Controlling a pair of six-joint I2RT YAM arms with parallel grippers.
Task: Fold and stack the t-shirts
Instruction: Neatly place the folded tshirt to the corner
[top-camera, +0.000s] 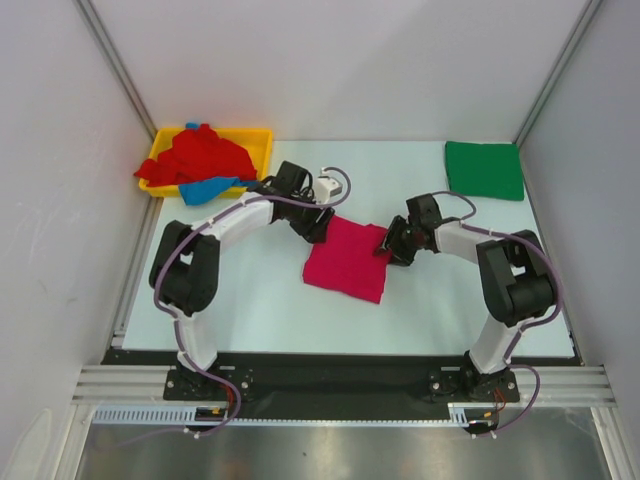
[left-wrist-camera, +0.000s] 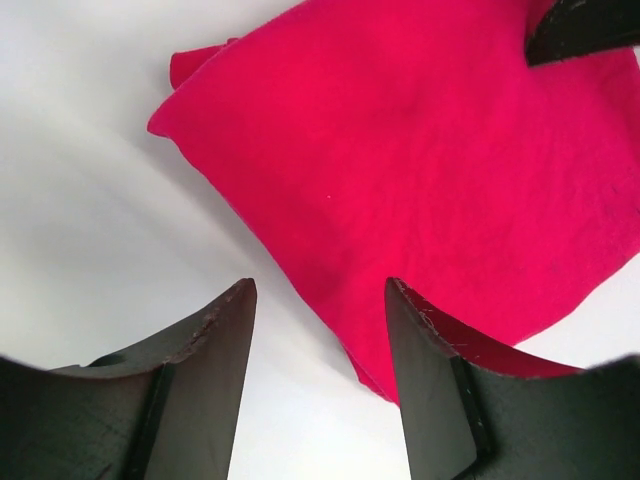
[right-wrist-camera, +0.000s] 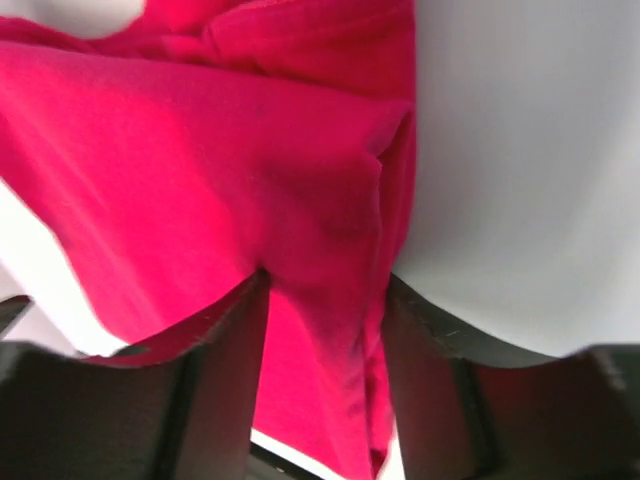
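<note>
- White worktop (top-camera: 250, 310), folded magenta t-shirt (top-camera: 348, 260) in the middle
- left tool (left-wrist-camera: 318, 290) open, empty, at its edge
- right tool (right-wrist-camera: 326, 280) straddles a fold, can't tell if pinching

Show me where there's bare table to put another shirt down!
Bare table lies along the near edge, between the pink shirt and the arm bases, and at the back between the yellow tray and the green shirt. The middle is crowded: the left pincer and right pincer are at the pink shirt.

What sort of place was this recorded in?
Probably a robotics lab test cell: a white table boxed in by plain panels on aluminium framing, with a magenta t-shirt as prop.
</note>
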